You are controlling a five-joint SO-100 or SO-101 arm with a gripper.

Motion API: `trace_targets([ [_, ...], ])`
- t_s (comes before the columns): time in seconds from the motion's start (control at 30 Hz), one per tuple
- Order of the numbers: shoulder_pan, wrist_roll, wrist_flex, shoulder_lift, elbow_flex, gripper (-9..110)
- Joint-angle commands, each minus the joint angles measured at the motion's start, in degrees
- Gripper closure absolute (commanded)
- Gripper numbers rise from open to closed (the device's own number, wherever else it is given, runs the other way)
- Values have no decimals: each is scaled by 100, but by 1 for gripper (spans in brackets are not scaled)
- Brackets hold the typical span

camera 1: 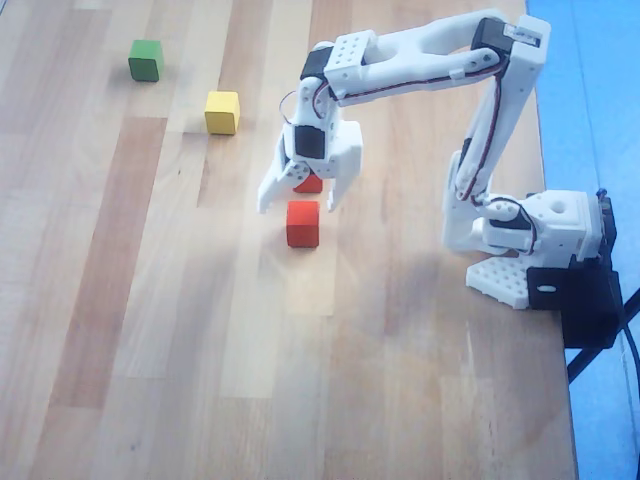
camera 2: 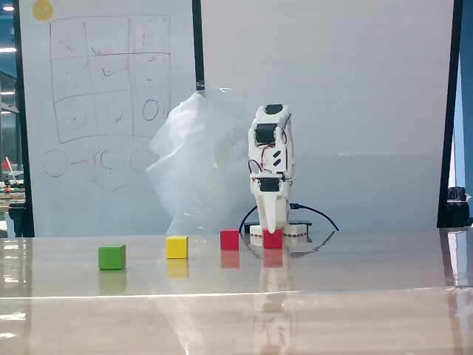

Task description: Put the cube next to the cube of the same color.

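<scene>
Two red-orange cubes lie close together on the wooden table. One cube (camera 1: 302,223) shows fully in the overhead view. The other cube (camera 1: 308,184) sits just above it in that view, half hidden under the white gripper (camera 1: 298,204). The gripper is open, its fingers (camera 1: 268,196) spread wide on either side of the pair, and it holds nothing. In the fixed view the gripper (camera 2: 270,226) points down and overlaps the right-hand red cube (camera 2: 273,238); the second red cube (camera 2: 230,239) stands apart to its left.
A yellow cube (camera 1: 222,112) and a green cube (camera 1: 145,60) lie toward the upper left of the overhead view. The arm's base (camera 1: 530,235) stands at the table's right edge. A whiteboard (camera 2: 103,111) and a plastic sheet (camera 2: 196,163) fill the background.
</scene>
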Motion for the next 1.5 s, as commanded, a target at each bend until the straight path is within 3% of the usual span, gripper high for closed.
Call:
trace_targets([
  [0.0,0,35,-97,62,-387,68],
  [0.43,-9,44,-431,-132,281,69],
  [0.83,-483,334,-422,-88,290,101],
  [0.97,-510,325,-360,-70,-62,101],
  [1.23,-492,211,1222,615,-1819,102],
  [1.47,-167,-650,2057,879,-2663,102],
])
